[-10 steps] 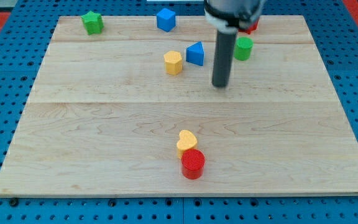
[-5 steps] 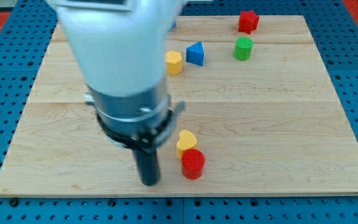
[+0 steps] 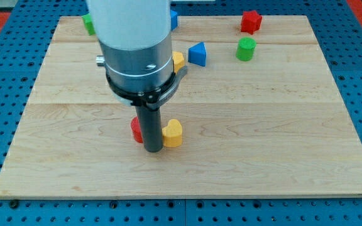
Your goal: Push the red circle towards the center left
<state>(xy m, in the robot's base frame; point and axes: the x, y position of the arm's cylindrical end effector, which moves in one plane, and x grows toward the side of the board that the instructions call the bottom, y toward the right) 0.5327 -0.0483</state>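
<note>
My tip [image 3: 153, 150] rests on the board a little below its middle, left of centre. The red circle [image 3: 136, 130] is just behind the rod on its left side, mostly hidden, touching or nearly touching it. A yellow heart block [image 3: 173, 132] lies right against the rod's right side. The arm's grey and white body covers the upper left-centre of the board.
A blue triangle [image 3: 197, 53], a yellow block [image 3: 178, 61] partly hidden by the arm, a green cylinder [image 3: 246, 48] and a red star block [image 3: 251, 21] lie near the view's top. A green block [image 3: 88, 24] and a blue block [image 3: 173, 17] peek out beside the arm.
The tip swept from the upper middle down to the bottom, then moved up a little. The red circle has moved left and up, and the yellow heart shifted slightly left and up.
</note>
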